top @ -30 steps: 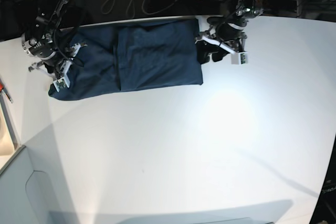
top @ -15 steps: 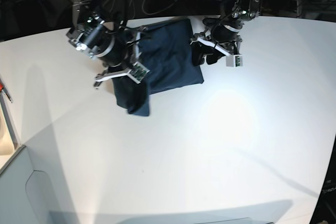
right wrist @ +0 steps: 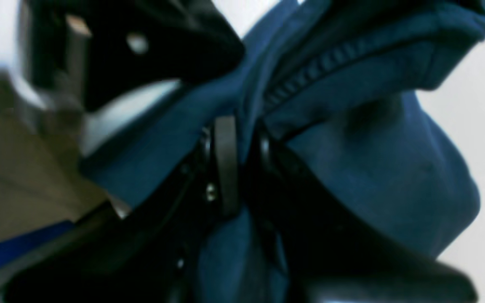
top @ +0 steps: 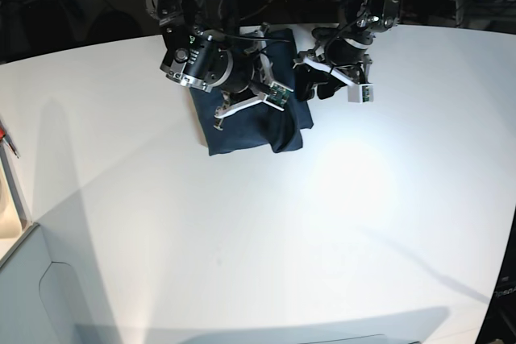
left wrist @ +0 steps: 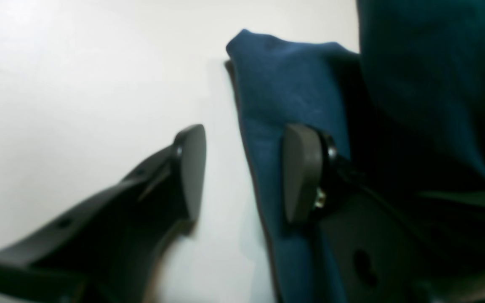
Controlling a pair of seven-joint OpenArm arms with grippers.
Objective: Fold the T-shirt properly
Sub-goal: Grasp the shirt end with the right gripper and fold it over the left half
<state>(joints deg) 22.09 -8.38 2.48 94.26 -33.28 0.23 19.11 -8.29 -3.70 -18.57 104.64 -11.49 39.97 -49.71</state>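
No text, label, brand, number or sign can be read in any of the views. The T-shirt (top: 246, 130) shows plain dark blue cloth with no print. The small light tags on the arms and the blue box at the table's far edge are too small and blurred to read.

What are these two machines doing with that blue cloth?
Two robot arms are folding a dark blue T-shirt on a white table. The right hand is shut on a bunch of the fabric and holds it over the rest of the shirt, partway through a fold. The left hand is open at the shirt's other edge, one finger over the cloth, the other over bare table, gripping nothing.
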